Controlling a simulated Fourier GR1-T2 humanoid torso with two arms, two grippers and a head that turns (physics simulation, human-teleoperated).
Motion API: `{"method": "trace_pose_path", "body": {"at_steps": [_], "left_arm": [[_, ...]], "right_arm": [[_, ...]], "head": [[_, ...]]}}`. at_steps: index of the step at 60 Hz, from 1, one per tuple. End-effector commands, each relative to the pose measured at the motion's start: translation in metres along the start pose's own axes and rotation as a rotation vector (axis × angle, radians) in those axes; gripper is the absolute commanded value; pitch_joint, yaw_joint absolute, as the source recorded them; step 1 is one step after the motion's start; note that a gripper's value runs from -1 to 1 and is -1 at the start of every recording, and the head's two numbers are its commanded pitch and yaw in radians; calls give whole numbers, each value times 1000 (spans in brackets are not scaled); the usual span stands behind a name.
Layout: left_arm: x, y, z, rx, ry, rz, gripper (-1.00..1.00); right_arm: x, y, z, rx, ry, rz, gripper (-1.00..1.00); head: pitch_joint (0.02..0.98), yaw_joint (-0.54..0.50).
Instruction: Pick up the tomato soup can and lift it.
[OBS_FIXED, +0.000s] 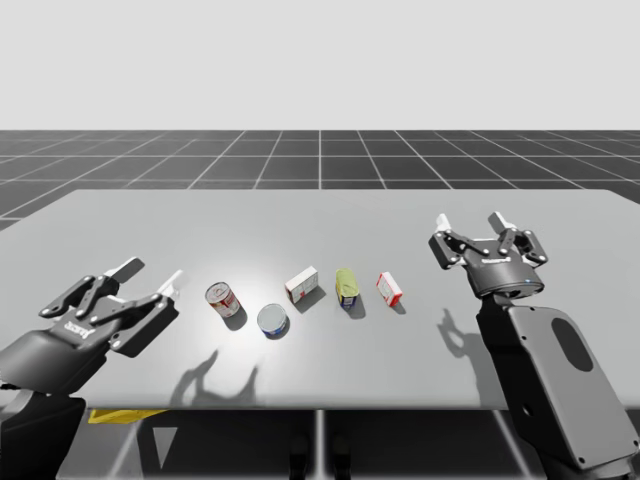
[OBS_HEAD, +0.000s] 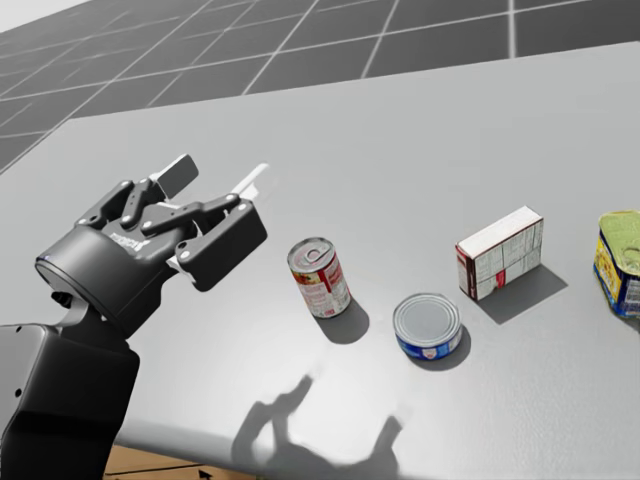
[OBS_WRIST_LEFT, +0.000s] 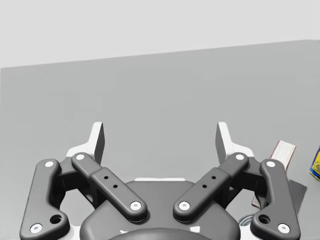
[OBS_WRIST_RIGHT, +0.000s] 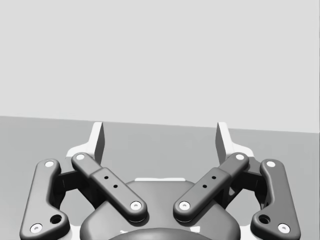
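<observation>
The robot's left gripper (OBS_FIXED: 151, 276) hangs over the grey table (OBS_FIXED: 330, 220) with its fingers spread wide, holding and touching nothing. In the left wrist view, bare tabletop lies between them. The red-and-white cylindrical tomato soup can (OBS_HEAD: 320, 277) stands on the table near that gripper, apart from it. The head view brings its silver lid close.

The high view takes in the right gripper (OBS_FIXED: 470, 222), just as wide and empty. It is well apart from the row of flat blue round tin (OBS_FIXED: 272, 320), white-and-red cardboard box (OBS_FIXED: 301, 284), yellow-green can (OBS_FIXED: 347, 288) and small red box (OBS_FIXED: 389, 288).
</observation>
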Motion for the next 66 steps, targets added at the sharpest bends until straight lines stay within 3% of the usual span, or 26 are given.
{"method": "trace_pose_path", "body": {"at_steps": [1, 15, 19, 29, 38, 66], "left_arm": [[-14, 4, 20, -20, 40, -18, -1000], [-48, 23, 27, -79, 92, -12, -1000], [-61, 24, 25, -106, 123, -49, -1000], [-88, 28, 12, -145, 175, -17, -1000], [-105, 32, -4, -155, 212, -13, -1000], [-115, 21, -44, -163, 269, 19, -1000]], "right_arm": [[0, -2, 0, -3, -1, -4, -1000], [-1, -2, -1, 0, 2, -8, -1000], [-1, -3, -1, 0, 1, -10, -1000], [-2, -4, -2, 1, 6, -16, -1000], [-2, -4, -2, -1, 5, -17, -1000], [-2, -6, -3, -5, 4, -14, -1000]], "head": [[772, 385], [776, 388], [775, 388], [775, 388], [774, 383], [771, 375]]}}
